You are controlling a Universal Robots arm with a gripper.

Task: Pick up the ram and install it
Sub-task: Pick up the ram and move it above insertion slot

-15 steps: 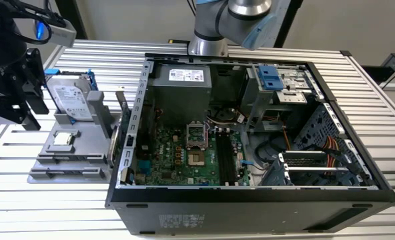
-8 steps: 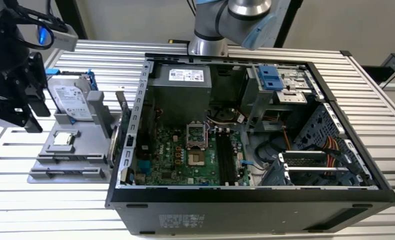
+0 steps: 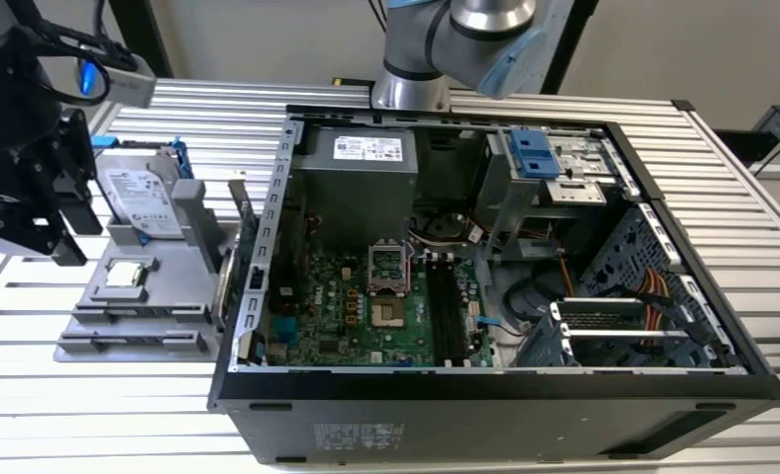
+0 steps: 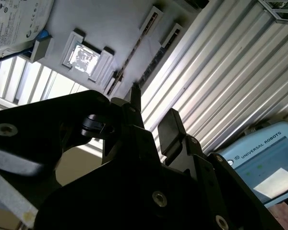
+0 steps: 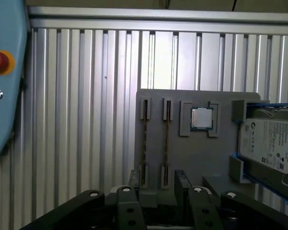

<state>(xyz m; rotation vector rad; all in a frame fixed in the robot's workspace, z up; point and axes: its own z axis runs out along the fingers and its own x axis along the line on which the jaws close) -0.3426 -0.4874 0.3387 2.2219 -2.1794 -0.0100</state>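
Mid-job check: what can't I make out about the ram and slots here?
- ram: edge-on in the first wrist view, chips unseen.
- motherboard slots: too small in the exterior view; latches unclear.
- tray: near edge hidden by the pincer, first wrist view.

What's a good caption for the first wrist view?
Open gripper near the tray with ram sticks, chip and hard drive.

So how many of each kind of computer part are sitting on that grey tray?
ram sticks: 2
processor chip: 1
hard drive: 1
Total: 4
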